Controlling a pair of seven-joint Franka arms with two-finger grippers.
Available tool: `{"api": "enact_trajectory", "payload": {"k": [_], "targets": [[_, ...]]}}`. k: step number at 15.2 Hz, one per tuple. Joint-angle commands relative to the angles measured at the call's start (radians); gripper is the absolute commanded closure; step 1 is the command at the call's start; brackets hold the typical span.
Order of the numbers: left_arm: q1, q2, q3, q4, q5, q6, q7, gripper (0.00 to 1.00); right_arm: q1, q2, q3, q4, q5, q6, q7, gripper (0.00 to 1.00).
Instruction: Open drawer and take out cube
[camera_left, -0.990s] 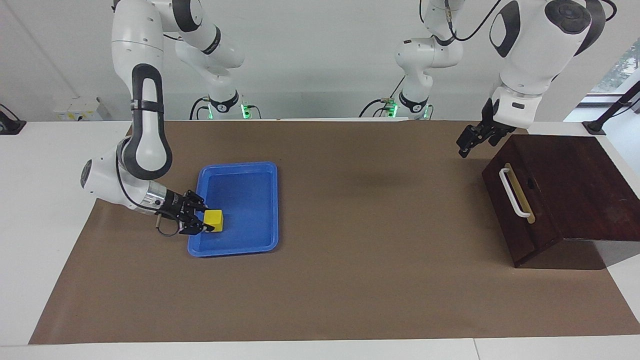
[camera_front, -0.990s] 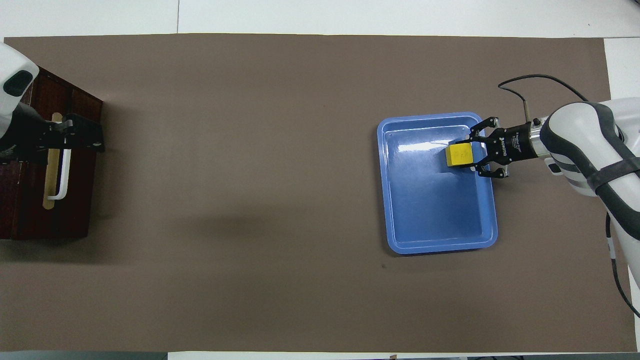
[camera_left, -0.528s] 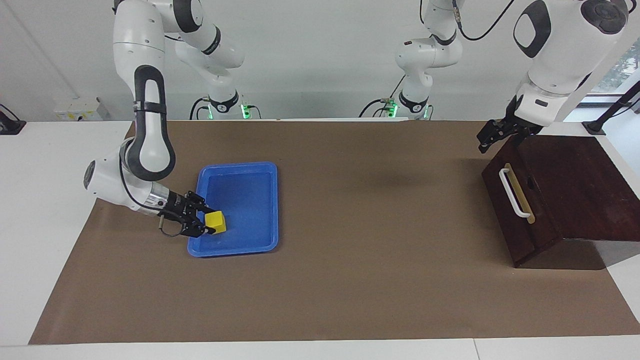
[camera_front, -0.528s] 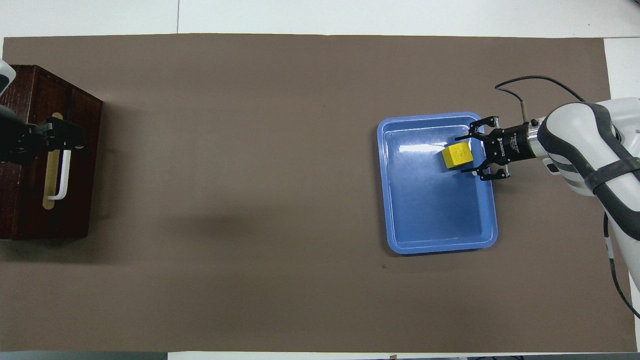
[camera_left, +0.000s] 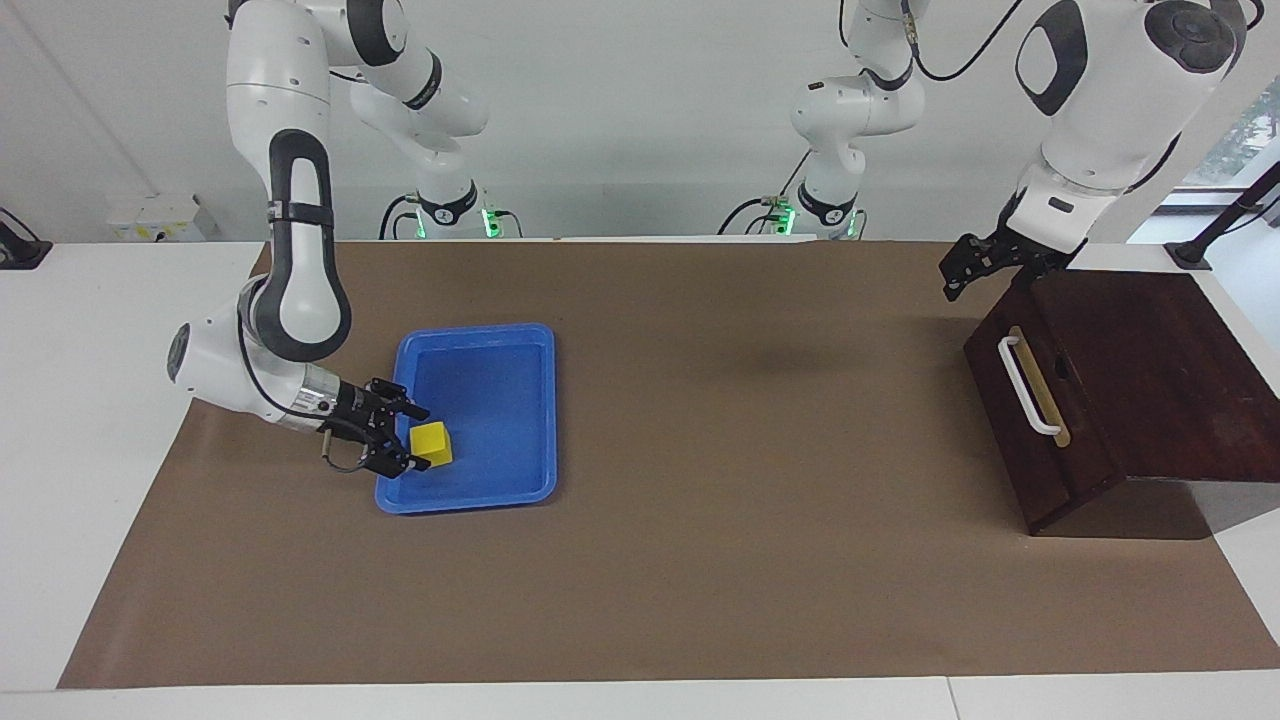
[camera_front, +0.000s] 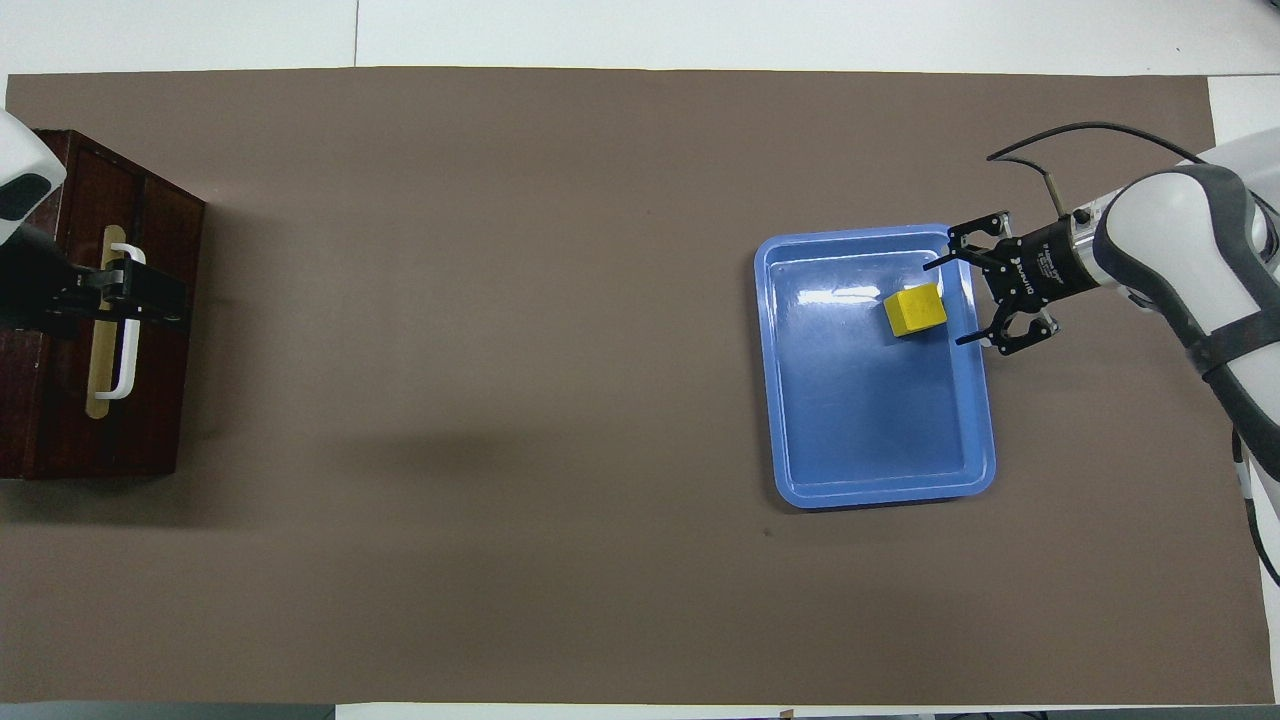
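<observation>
Judging by how things lie, you are nearly finished: the yellow cube (camera_left: 431, 443) sits on the floor of the blue plastic tray (camera_left: 520, 490), toward the right arm's end of the table, and the dark brown wooden drawer (camera_left: 1040, 400) at the left arm's end shows its front flush with the cabinet, white bar handle (camera_left: 1025, 385) untouched by anything.

In the overhead view the cube (camera_front: 914, 309) lies at about 1 o'clock from the tray's (camera_front: 870, 492) centre, close to the wall at the right arm's side. Your right gripper (camera_front: 960, 300) is at about 3 o'clock of the cube, low over the tray's rim, with its jaws spread wide and nothing between them; the cube stands free of both fingers, just beside their tips. In the facing view that gripper (camera_left: 408, 440) reads the same way.

Your left gripper (camera_left: 962, 270) hangs in the air over the drawer cabinet's corner nearest the robots, at about 11 o'clock of the handle in the facing view. Whether its jaws are open or closed, I cannot tell.

What seems left is only clearing both arms away; no opening or lifting appears outstanding.
</observation>
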Motion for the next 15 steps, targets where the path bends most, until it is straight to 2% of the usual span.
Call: {"api": "enact_trajectory", "payload": {"k": [1,5,8,15], "targets": [[-0.015,-0.028,0.005,-0.022,-0.013,-0.011,0.02,0.0,0.014,-0.045,0.008,0.067,-0.131,-0.099,-0.089,0.0],[-0.018,-0.028,0.003,-0.022,-0.015,-0.014,0.079,0.0,0.053,-0.175,0.012,0.072,-0.311,-0.191,-0.425,0.0],[-0.018,-0.028,0.003,-0.023,-0.015,-0.014,0.104,0.0,0.059,-0.246,0.012,0.074,-0.381,-0.237,-0.657,0.0],[-0.017,-0.026,0.003,-0.02,-0.015,-0.01,0.103,0.0,0.065,-0.42,0.015,0.067,-0.432,-0.366,-0.802,0.0]]}}
